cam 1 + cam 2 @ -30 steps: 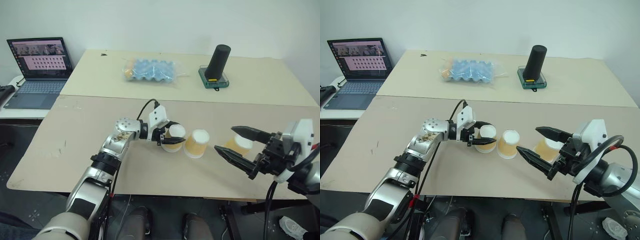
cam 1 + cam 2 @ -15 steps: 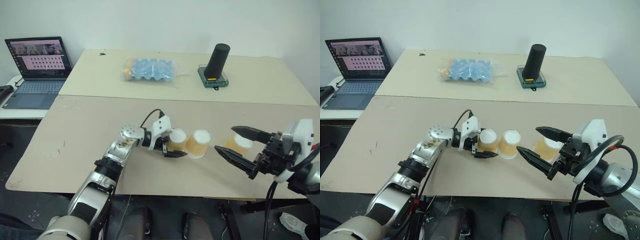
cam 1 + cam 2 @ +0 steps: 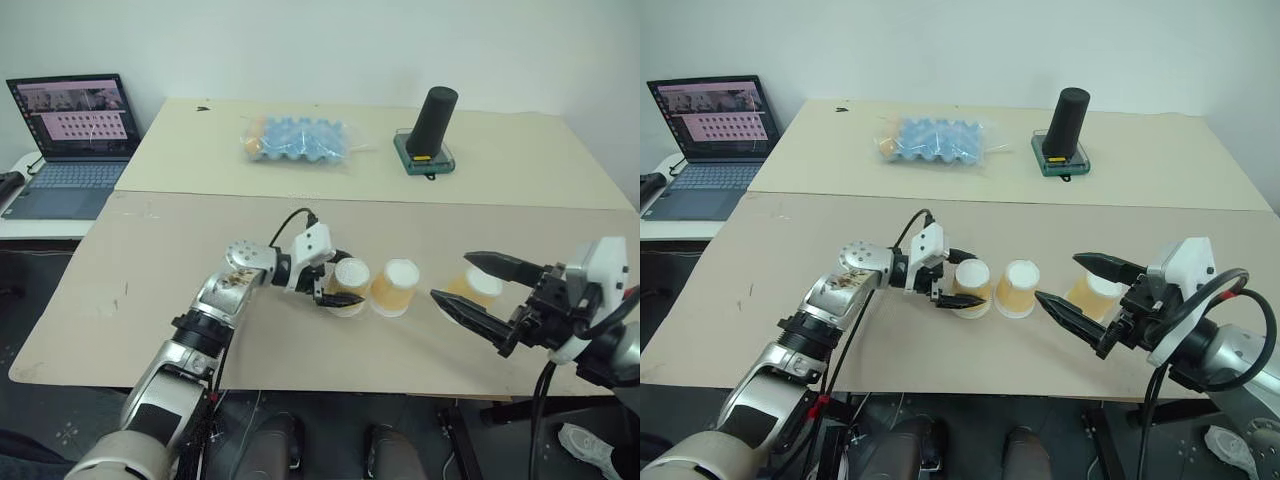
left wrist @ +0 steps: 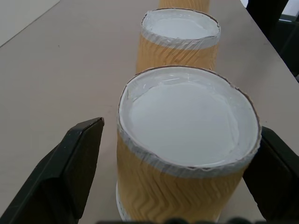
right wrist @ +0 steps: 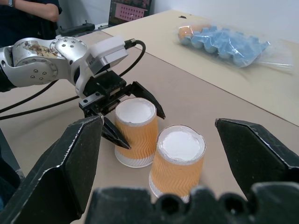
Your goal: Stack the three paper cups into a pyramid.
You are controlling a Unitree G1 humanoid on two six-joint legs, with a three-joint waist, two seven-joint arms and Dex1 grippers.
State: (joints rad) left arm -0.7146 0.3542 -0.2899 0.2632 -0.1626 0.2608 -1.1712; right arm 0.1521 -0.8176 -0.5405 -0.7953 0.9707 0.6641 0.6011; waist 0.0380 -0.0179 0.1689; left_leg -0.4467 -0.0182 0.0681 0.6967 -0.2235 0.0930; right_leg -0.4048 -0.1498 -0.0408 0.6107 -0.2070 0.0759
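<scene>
A: Left wrist view has the left gripper [image 4: 163, 186] with fingers spread wide around the nearest paper cup [image 4: 187, 154], clear of its sides. Its neighbour [image 4: 180, 39] stands just beside it, both upside down near the middle of the desk's [image 3: 150, 270] front section.

B: Then draw straight back, I'd say, or a finger could nudge that base pair apart.

A: The right gripper [image 3: 478, 290] is open too, held above the third cup [image 3: 478, 290] towards the right corner.

B: Containers? Cups all inverted, contents hidden. A bagged blue egg tray [image 3: 300, 140] sits at the back, something orange inside.
</scene>
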